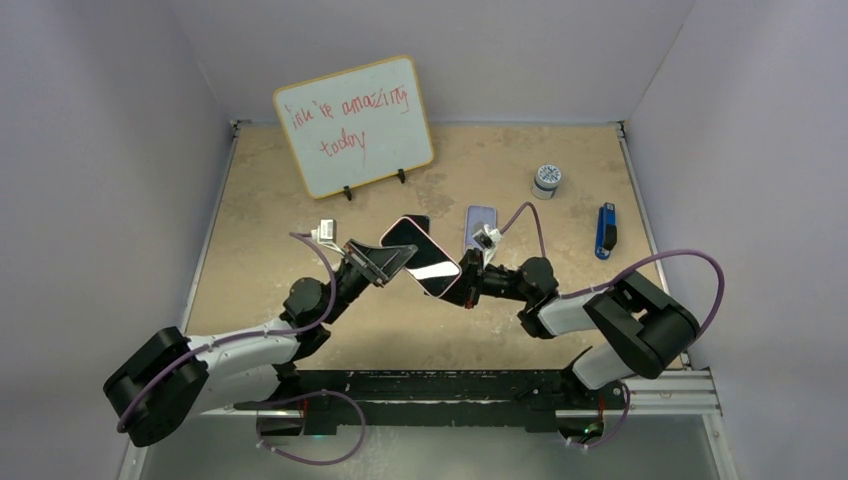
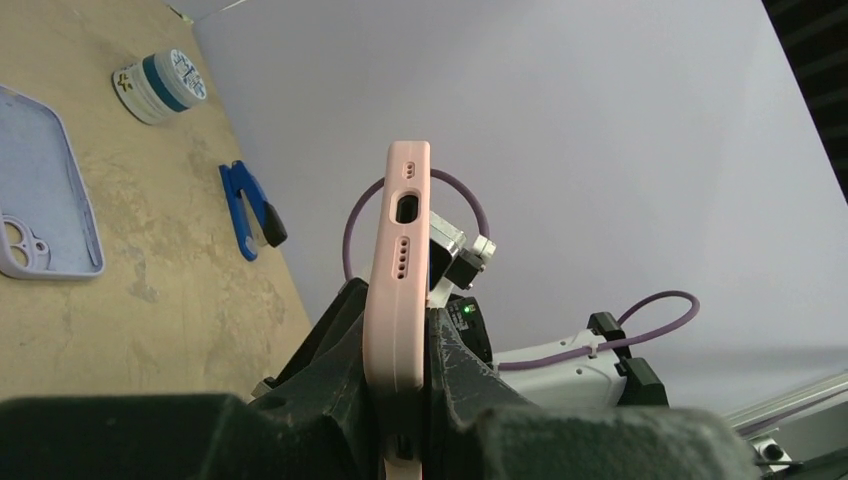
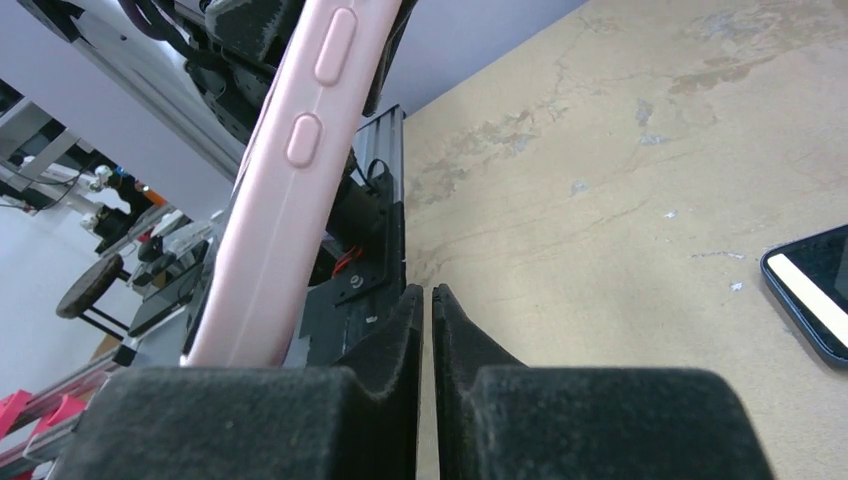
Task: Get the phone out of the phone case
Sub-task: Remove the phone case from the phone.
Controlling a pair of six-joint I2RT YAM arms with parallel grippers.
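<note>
The phone in its pink case [image 1: 425,255] is held in the air above the table's middle, screen up and tilted. My left gripper [image 1: 398,258] is shut on its left end. In the left wrist view the pink case [image 2: 400,230] stands edge-on between the two fingers, its port end facing the camera. My right gripper [image 1: 468,290] is at the phone's near right corner. In the right wrist view its jaws [image 3: 428,295] are shut with nothing between them, and the pink case's button side [image 3: 290,170] runs just to their left.
An empty lavender case [image 1: 481,222] lies on the table behind the phone and also shows in the left wrist view [image 2: 40,200]. A dark phone [image 3: 810,290] lies flat on the table. A whiteboard [image 1: 355,125], a small round tub and a blue stapler [image 1: 605,230] stand farther back.
</note>
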